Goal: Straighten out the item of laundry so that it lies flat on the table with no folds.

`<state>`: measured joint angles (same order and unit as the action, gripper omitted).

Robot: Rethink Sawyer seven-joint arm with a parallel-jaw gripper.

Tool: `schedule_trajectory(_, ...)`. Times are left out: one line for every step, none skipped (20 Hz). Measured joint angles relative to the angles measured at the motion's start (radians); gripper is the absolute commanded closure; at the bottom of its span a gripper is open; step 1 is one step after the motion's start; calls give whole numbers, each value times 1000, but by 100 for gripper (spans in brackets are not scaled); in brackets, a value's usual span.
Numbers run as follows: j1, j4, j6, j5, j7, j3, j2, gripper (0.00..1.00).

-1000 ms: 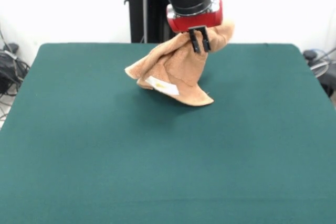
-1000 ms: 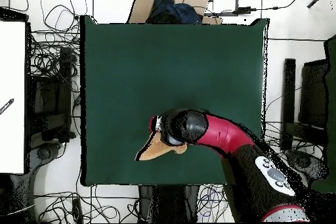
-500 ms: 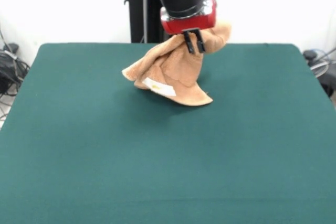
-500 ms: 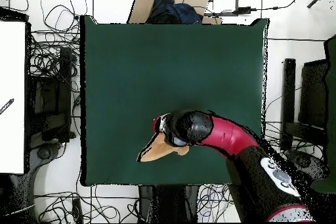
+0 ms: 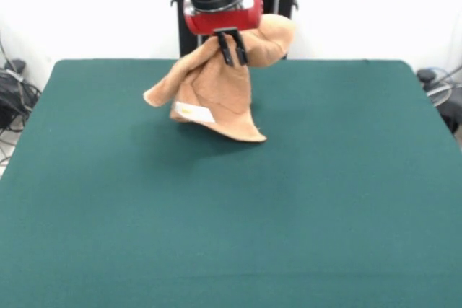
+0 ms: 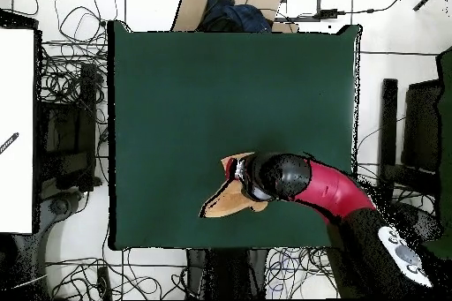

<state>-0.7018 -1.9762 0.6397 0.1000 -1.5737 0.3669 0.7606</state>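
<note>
Towel (image 5: 216, 91) hangs bunched from the gripper (image 5: 232, 48), fingers pinching a high fold, lower hem brushing the green table (image 5: 231, 221) toward its twelve o'clock edge, white label (image 5: 193, 112) facing front. Best bet now: drag low toward six o'clock so the hem trails flat. No containers in play.

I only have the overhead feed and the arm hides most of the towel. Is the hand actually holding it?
Observer: Yes, the hand is shut on the towel near its top, with the cloth bunched around it.
Operator: Is the towel off the table?
Observer: Mostly lifted; whether its lowest corner touches the green table, I cannot tell.
Operator: Any label visible?
Observer: A small white label shows on the lower edge, facing the front camera.
</note>
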Motion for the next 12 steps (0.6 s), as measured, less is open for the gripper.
schedule_trajectory(-2, 3, 10, 9, 0, 0, 13, 100)
schedule_trajectory(-2, 5, 14, 12, 0, 0, 16, 100)
schedule_trajectory(-2, 8, 17, 15, 0, 0, 20, 100)
schedule_trajectory(-2, 11, 22, 19, 0, 0, 24, 100)
schedule_trajectory(-2, 22, 32, 30, 0, 0, 30, 100)
schedule_trajectory(-2, 24, 35, 32, 0, 0, 30, 100)
schedule_trajectory(-2, 27, 37, 36, 0, 1, 31, 100)
schedule_trajectory(-3, 31, 39, 39, 0, 1, 31, 100)
schedule_trajectory(-4, 33, 39, 40, 0, 2, 31, 100)
schedule_trajectory(-5, 35, 40, 41, 0, 3, 30, 100)
schedule_trajectory(-6, 37, 40, 41, 0, 4, 31, 100)
schedule_trajectory(-8, 38, 40, 41, 0, 5, 31, 100)
